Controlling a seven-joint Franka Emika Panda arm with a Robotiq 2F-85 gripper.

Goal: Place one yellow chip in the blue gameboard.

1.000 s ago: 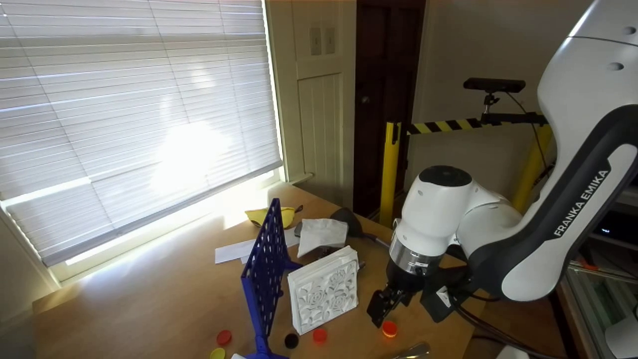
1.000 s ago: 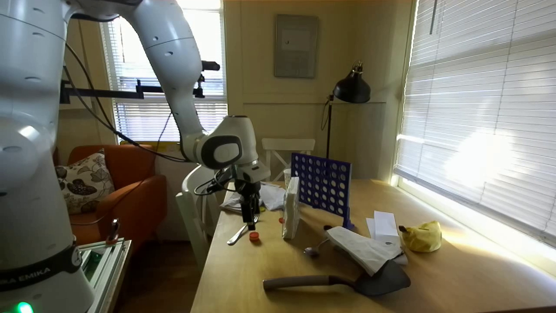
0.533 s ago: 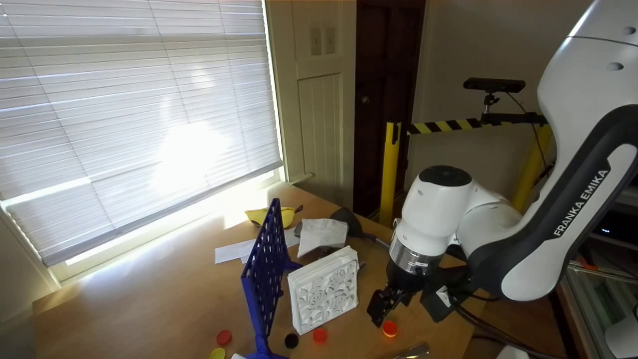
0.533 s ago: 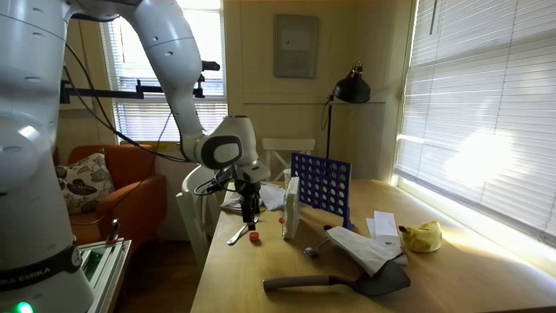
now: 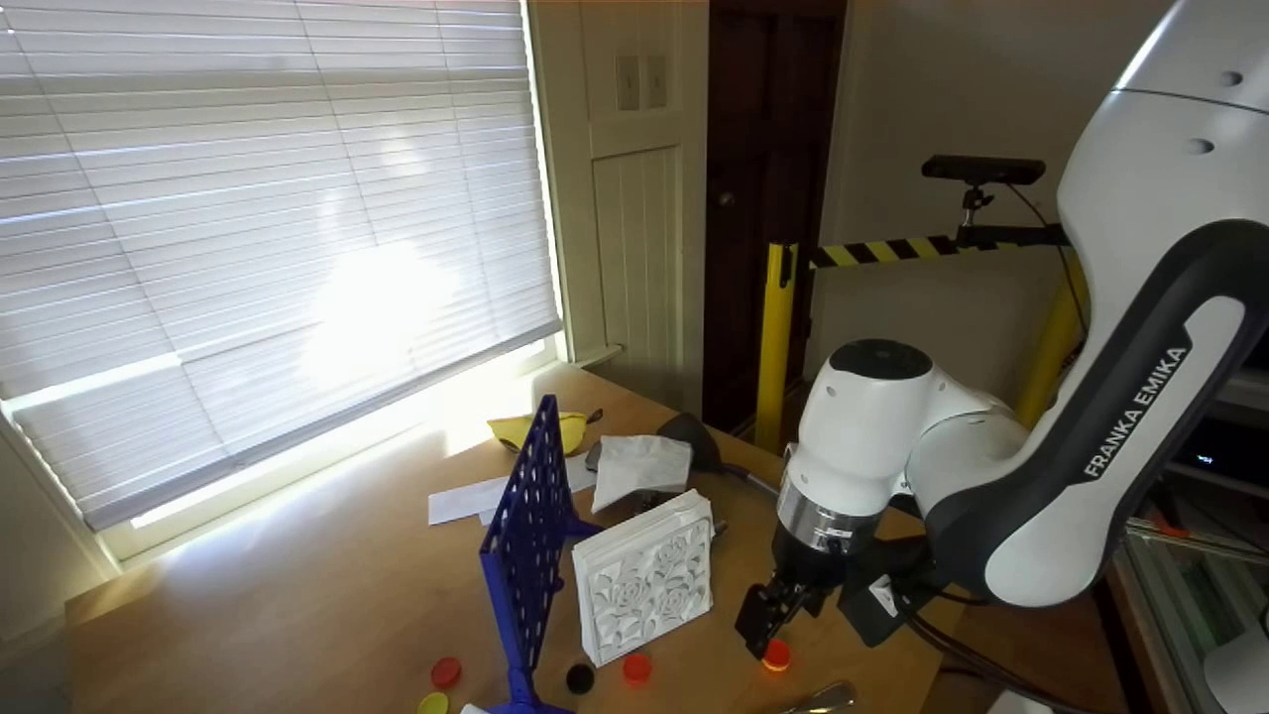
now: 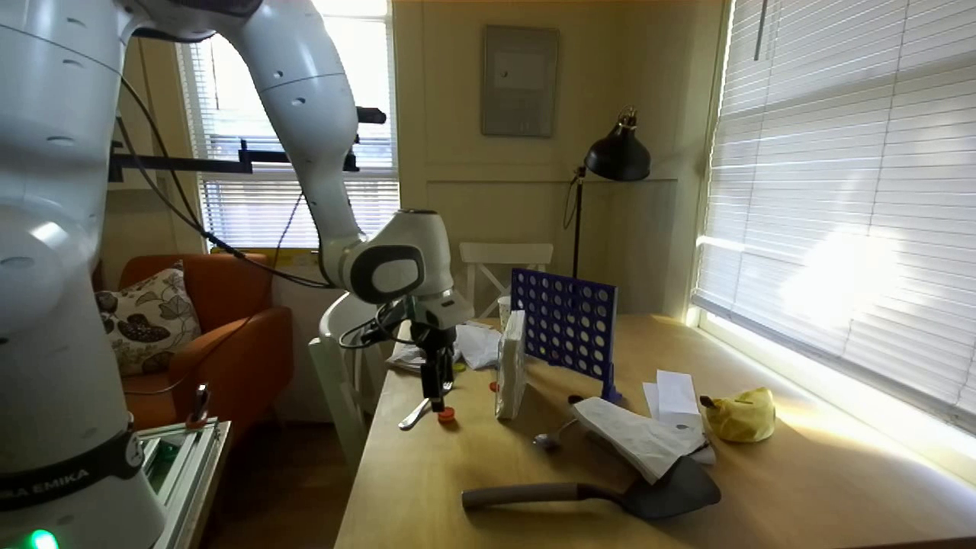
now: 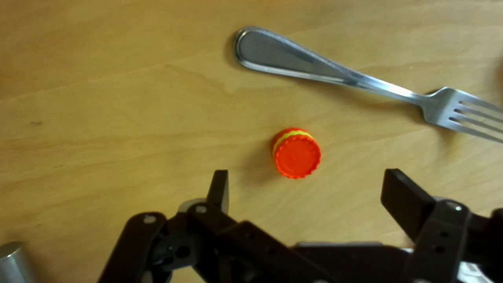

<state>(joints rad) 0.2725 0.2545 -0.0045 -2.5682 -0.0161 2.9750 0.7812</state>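
Observation:
The blue gameboard (image 5: 525,555) stands upright on the table in both exterior views (image 6: 563,324). A small stack of chips shows in the wrist view, with a red chip (image 7: 297,157) on top and a yellow chip (image 7: 294,134) as a thin band under it. The stack also shows in both exterior views (image 5: 776,655) (image 6: 447,415). Another yellow chip (image 5: 433,704) lies near the gameboard's foot. My gripper (image 7: 306,184) is open and empty, pointing down just above the table by the stack. In the wrist view the stack lies ahead of the fingertips (image 5: 755,635) (image 6: 435,396).
A white carved block (image 5: 646,583) stands between gripper and gameboard. A fork (image 7: 290,59) lies beside the stack. A black chip (image 5: 580,678) and red chips (image 5: 636,668) (image 5: 446,672) lie near the gameboard. A spatula (image 6: 526,494), papers and a yellow pouch (image 6: 740,415) are farther along the table.
My gripper has moved down slightly toward the chip stack, and now overlaps it a little in both exterior views. The chips and the gameboard have not moved.

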